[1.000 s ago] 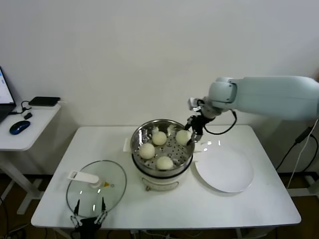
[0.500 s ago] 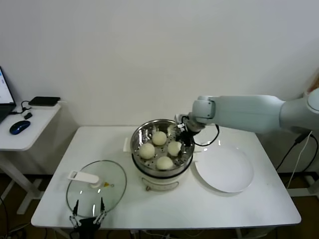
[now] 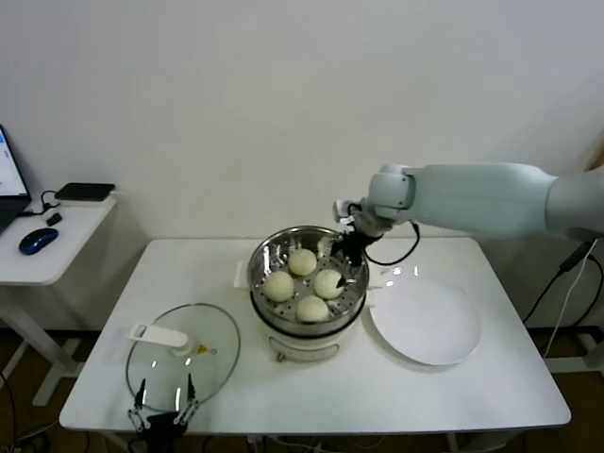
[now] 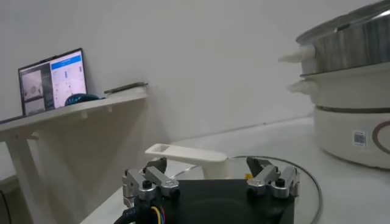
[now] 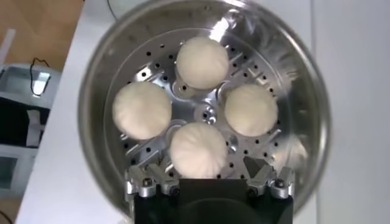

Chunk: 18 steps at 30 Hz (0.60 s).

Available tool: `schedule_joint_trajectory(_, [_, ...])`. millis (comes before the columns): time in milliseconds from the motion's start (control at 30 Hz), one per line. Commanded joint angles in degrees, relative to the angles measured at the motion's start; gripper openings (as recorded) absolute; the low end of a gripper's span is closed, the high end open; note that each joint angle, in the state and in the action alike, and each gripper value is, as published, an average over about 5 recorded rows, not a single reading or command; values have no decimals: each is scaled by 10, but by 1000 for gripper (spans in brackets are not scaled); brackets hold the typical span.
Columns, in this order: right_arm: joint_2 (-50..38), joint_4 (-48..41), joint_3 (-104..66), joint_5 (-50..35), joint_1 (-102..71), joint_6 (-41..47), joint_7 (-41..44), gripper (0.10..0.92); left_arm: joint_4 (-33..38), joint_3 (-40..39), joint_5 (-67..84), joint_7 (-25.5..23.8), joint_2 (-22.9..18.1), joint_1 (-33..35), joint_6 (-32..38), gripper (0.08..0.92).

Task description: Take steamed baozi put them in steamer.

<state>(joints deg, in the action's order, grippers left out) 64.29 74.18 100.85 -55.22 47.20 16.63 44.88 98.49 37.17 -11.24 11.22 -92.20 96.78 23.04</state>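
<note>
The steamer (image 3: pixel 260 265) is a shiny perforated steel basket on a white pot base, mid-table. Several creamy-white baozi lie in it, among them a far one (image 3: pixel 301 261), a left one (image 3: pixel 278 285) and a near one (image 3: pixel 312 309). My right gripper (image 3: pixel 343 256) hovers over the basket's right rim. In the right wrist view it (image 5: pixel 207 175) stands open, its fingers apart on either side of the nearest baozi (image 5: pixel 198 150) without touching it. My left gripper (image 3: pixel 162 416) waits open at the table's front edge, by the glass lid.
An empty white plate (image 3: pixel 425 321) lies right of the steamer. The glass lid (image 3: pixel 181 363) with its white handle (image 4: pixel 186 155) lies at the front left. A side desk (image 3: pixel 57 247) with a mouse and a laptop stands to the left.
My right gripper carried a baozi from the steamer's right rim into the basket, then opened. That baozi now rests among the others, and the gripper has drawn back slightly.
</note>
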Motion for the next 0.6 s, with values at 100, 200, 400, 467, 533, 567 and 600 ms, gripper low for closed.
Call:
schedule_joint_trajectory(100, [-163, 115, -42, -29, 37, -20, -228, 823, 7, -4, -4, 0, -1, 2, -2, 823])
schedule_joint_trajectory(200, [-242, 152, -140, 18, -48, -12, -322, 823, 8, -5, -6, 0, -2, 1, -4, 823])
schedule_joint_trajectory(400, [-346, 225, -415, 59, -313, 16, -469, 823, 7, -9, -16, 0, -6, -1, -6, 823])
schedule_joint_trajectory(467, [-368, 251, -524, 63, -420, 14, -497, 823, 7, -10, -18, 1, -6, -1, -7, 823])
schedule_joint_trajectory(533, [-380, 275, -634, 74, -541, -1, -513, 823, 9, -10, -20, 1, -7, -1, -8, 823])
schedule_joint_trajectory(567, [-381, 286, -692, 82, -605, -14, -518, 823, 10, -10, -20, 1, -7, -1, -9, 823])
schedule_joint_trajectory(600, [-380, 297, -755, 90, -671, -30, -521, 823, 11, -9, -20, 1, -7, -1, -9, 823])
